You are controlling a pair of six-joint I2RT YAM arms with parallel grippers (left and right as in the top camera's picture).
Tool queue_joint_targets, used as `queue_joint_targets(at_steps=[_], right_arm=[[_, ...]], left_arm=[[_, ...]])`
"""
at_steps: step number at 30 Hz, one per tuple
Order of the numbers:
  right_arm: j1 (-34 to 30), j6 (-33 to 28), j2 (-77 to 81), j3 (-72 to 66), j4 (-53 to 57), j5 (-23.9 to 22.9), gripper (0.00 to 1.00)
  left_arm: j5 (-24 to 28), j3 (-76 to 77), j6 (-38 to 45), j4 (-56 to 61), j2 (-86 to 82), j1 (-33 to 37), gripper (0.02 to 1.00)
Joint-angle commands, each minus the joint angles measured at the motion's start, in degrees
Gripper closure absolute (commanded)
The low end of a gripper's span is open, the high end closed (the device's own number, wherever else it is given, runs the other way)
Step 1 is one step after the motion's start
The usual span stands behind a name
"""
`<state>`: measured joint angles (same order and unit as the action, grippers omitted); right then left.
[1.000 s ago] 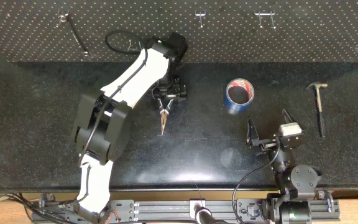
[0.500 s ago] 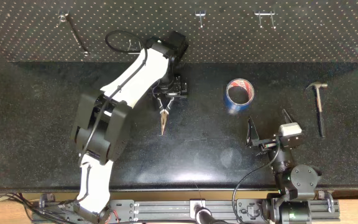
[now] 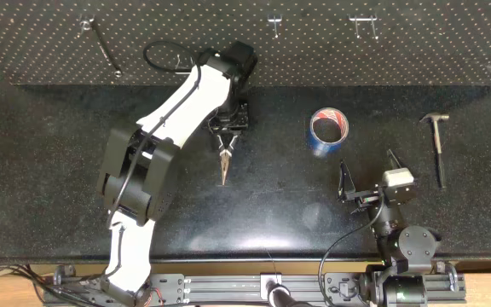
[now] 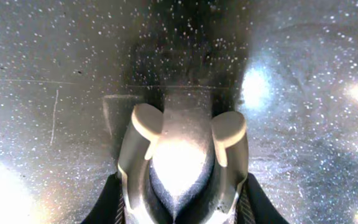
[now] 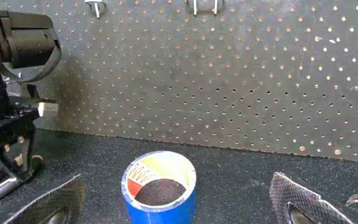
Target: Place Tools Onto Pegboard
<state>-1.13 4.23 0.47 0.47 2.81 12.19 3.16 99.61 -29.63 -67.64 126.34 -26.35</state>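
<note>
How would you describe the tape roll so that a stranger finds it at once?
Start at the black worktop below the pegboard. Right of the middle, between the pliers and the hammer, sits the tape roll: the only round, blue thing.

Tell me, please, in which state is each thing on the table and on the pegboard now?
wrench, hanging on the pegboard.
pliers, lying on the table, handles between the left pincer's fingers.
left pincer, shut on the pliers' handles.
tape roll, lying flat, hole up, untouched.
hammer, lying on the table.
right pincer, open, empty.
hooks, empty.
</note>
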Motion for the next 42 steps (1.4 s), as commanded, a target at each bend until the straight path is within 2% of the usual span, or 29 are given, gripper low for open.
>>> queue_joint_targets(at_steps=[1, 3, 5, 8, 14, 16, 18, 19, 20, 21, 24, 26, 28, 29, 35, 39, 42], right_arm=[[-0.24, 0.24, -0.37, -0.24, 0.11, 0.50, 0.025], [-0.26, 0.24, -0.37, -0.24, 0.11, 0.50, 0.025], [-0.24, 0.24, -0.37, -0.24, 0.11, 0.50, 0.025], [-0.24, 0.24, -0.37, -0.24, 0.11, 0.50, 0.025], [-0.24, 0.24, -0.37, -0.24, 0.11, 0.50, 0.025], [-0.24, 0.24, -0.37, -0.24, 0.11, 0.50, 0.025], [-0.24, 0.24, -0.37, -0.24, 0.11, 0.50, 0.025], [-0.24, 0.24, -0.37, -0.24, 0.11, 0.50, 0.025], [-0.24, 0.24, -0.37, -0.24, 0.11, 0.50, 0.025], [-0.24, 0.24, -0.37, -0.24, 0.11, 0.50, 0.025], [-0.26, 0.24, -0.37, -0.24, 0.11, 0.50, 0.025], [-0.24, 0.24, -0.37, -0.24, 0.11, 0.50, 0.025], [-0.24, 0.24, -0.37, -0.24, 0.11, 0.50, 0.025], [-0.24, 0.24, -0.37, -0.24, 0.11, 0.50, 0.025], [-0.24, 0.24, -0.37, -0.24, 0.11, 0.50, 0.025], [-0.24, 0.24, -0.37, -0.24, 0.11, 0.52, 0.025], [-0.24, 0.24, -0.37, -0.24, 0.11, 0.50, 0.025]], left_arm=[[0.09, 0.09, 0.04, 0.61, 1.66, 0.20, 0.895], [0.09, 0.09, 0.04, 0.61, 1.66, 0.17, 0.897], [0.13, 0.09, 0.04, 0.59, 1.64, 0.07, 0.989], [0.15, 0.09, 0.07, 0.35, -3.82, 0.02, 0.989], [-4.76, 0.09, -0.63, -0.44, -27.02, 0.04, 0.989], [-11.10, 0.09, -0.61, -0.44, -35.19, 0.13, 0.991], [-25.24, 0.04, -0.55, -0.42, -41.88, 0.15, 0.989], [-35.87, 0.02, 0.09, -0.31, -43.06, 0.17, 0.991], [-41.16, -0.33, 0.09, 0.94, -43.06, 0.83, 0.989], [-44.19, -1.46, 0.11, 4.13, -43.19, 1.75, 0.991], [-41.75, -17.68, 7.39, 33.75, -48.09, 6.32, 0.989], [-37.16, -24.48, 10.25, 44.44, -49.29, 6.54, 0.991], [-32.54, -27.82, 10.25, 51.10, -48.94, 6.47, 0.989], [-32.20, -29.20, 10.25, 54.60, -48.76, 6.47, 0.989], [-32.20, -32.22, 10.25, 69.66, -42.12, 6.47, 0.989], [-32.24, -32.83, 10.27, 72.00, -38.82, 6.54, 0.989], [-32.15, -40.92, 10.23, 84.61, -39.74, 6.40, 0.989]])
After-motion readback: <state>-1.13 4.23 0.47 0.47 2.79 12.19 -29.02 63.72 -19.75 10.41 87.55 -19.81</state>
